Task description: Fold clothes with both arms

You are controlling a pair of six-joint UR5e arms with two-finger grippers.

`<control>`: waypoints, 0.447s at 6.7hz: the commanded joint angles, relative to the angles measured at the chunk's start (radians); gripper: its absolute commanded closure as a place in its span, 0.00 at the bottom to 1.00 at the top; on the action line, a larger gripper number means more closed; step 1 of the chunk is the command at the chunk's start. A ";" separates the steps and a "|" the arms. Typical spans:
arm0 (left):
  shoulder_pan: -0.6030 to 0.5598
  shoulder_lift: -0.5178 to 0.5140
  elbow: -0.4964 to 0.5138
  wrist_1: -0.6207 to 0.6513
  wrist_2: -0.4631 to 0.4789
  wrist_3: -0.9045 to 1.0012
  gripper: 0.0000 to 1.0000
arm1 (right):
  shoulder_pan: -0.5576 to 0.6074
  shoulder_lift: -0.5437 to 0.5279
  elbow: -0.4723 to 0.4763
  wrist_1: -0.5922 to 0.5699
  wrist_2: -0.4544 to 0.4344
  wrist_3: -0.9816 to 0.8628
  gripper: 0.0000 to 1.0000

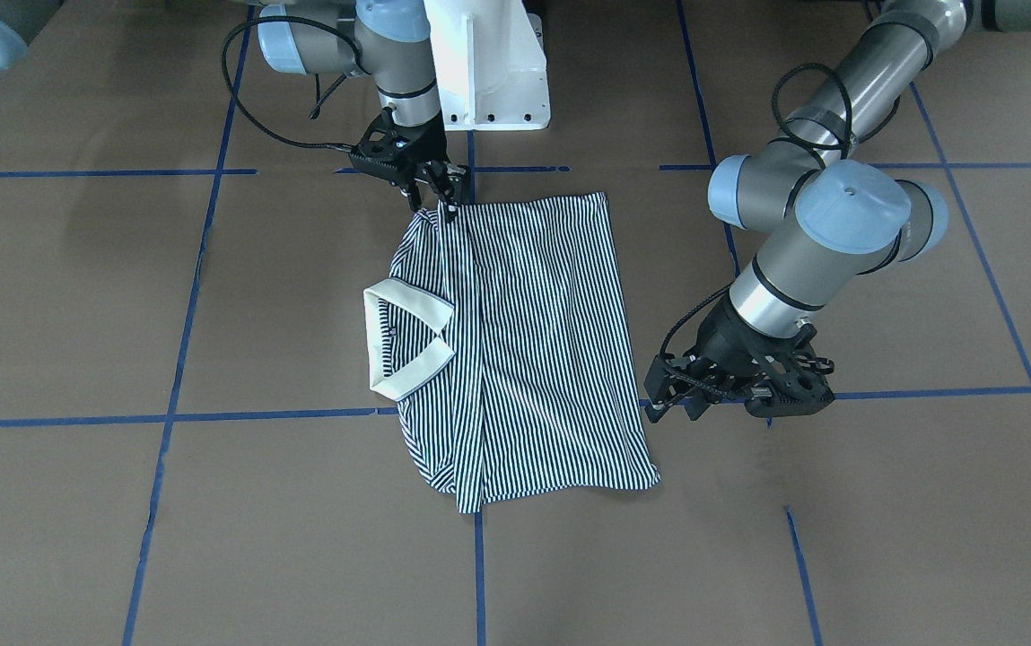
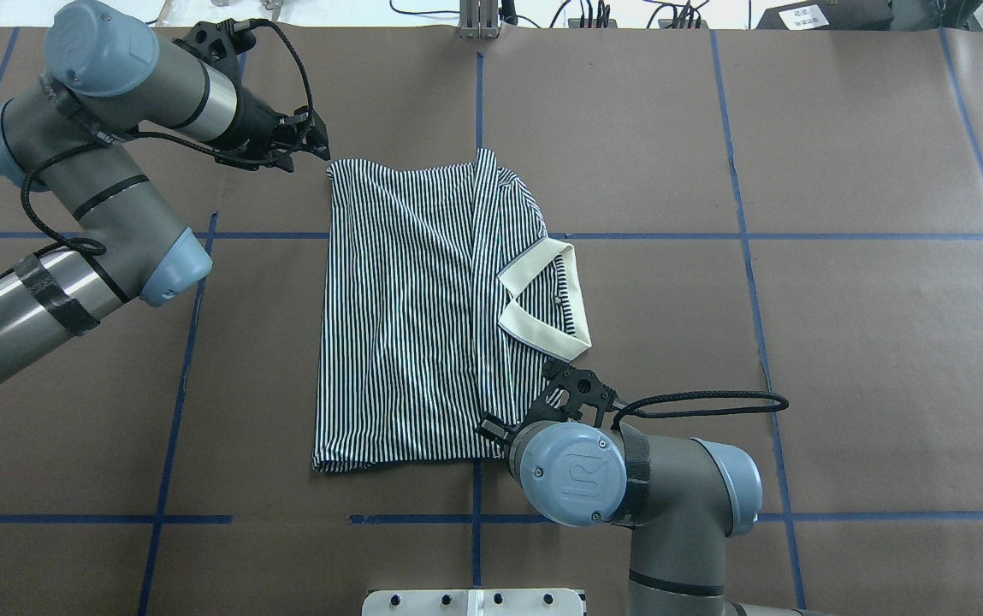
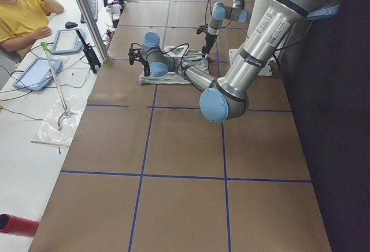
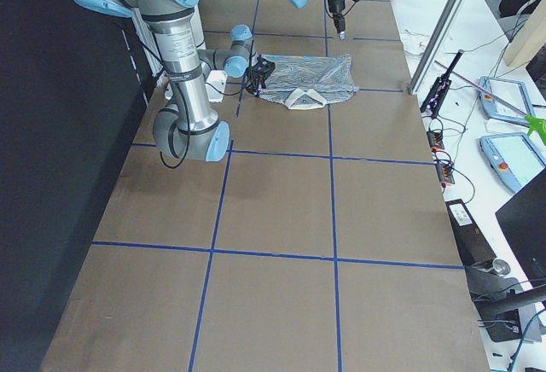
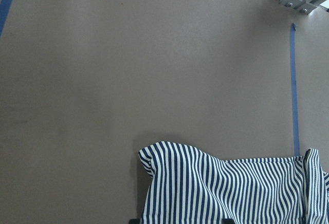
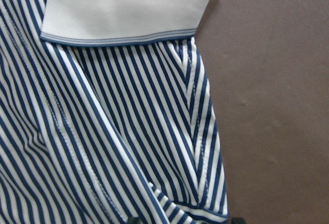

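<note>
Front-facing: seeing one polo shirt (image 1: 533, 350) lying flat mid-desk (image 1: 838, 556), near-square, collar (image 1: 407, 336) pointing robot-right, hem (image 1: 630, 359) robot-left. Finding right pincer (image 1: 441, 199) touching the robot-side corner at the collar end, left pincer (image 1: 669, 408) hovering just beside the hem.
Overhead: reading them at diagonal corners, left one far.
Wrist views: showing both spread, pinching nothing.
Counting one shirt, two pincers.
</note>
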 commanded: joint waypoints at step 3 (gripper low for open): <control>0.007 0.000 0.003 0.000 0.000 -0.006 0.38 | 0.006 0.003 0.010 0.007 0.002 0.003 1.00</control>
